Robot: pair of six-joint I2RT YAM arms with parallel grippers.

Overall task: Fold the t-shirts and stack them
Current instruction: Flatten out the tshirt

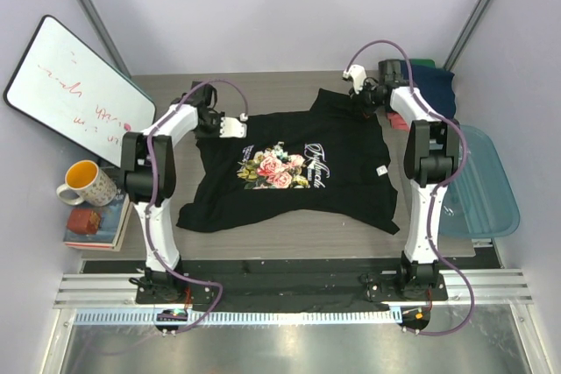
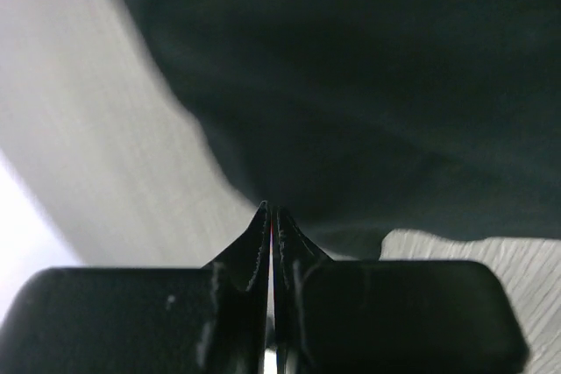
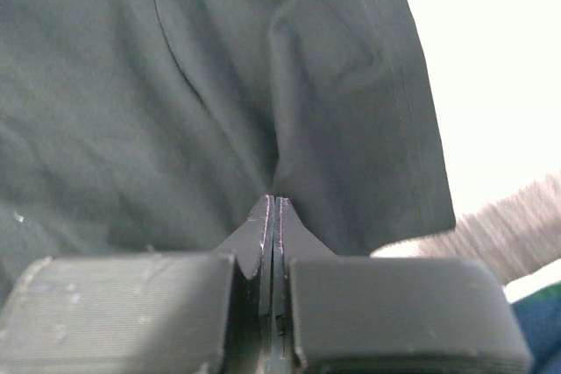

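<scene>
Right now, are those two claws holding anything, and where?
Both pinch the black t-shirt: the left gripper its far left edge, the right gripper a fold near its far right corner.

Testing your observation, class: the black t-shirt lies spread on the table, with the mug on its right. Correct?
No: the black t-shirt does lie spread on the table, but the top view shows the mug on its left.

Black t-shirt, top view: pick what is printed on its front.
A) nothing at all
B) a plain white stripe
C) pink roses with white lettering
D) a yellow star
C: the black t-shirt, spread flat, shows a cluster of pink roses with white script lettering beside it.
</scene>
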